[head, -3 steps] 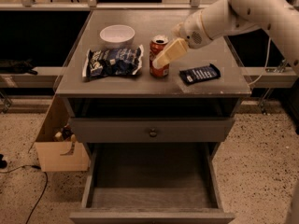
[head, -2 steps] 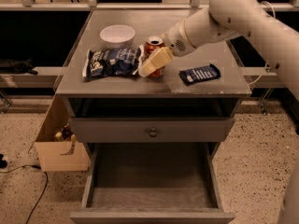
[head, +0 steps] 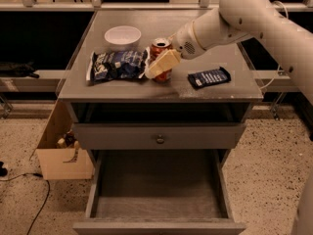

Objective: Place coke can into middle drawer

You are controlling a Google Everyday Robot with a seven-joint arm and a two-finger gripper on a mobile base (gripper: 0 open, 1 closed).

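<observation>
One grey cabinet (head: pixel 161 119) fills the middle of the view, and its flat top surface (head: pixel 215 43) carries all the loose things. A white robot arm (head: pixel 254 13) reaches in from the upper right and slants down across that surface. Below, the middle drawer (head: pixel 159 190) stands pulled out, its grey floor showing between tall side walls. Above it is a closed drawer front (head: pixel 122 136). A cardboard box (head: pixel 61 163) sits on the speckled floor left of the cabinet. On the surface, a blue-and-white snack bag (head: pixel 117 65) lies at the left with a white bowl (head: pixel 122 35) behind it, and a flat dark blue packet (head: pixel 209 77) lies at the right. The coke can (head: pixel 159 49) stands upright between bag and packet, just beside the bag. The gripper (head: pixel 164 63) is at the can, its cream tip lying across the can's front; whether it is closed on the can cannot be told.
</observation>
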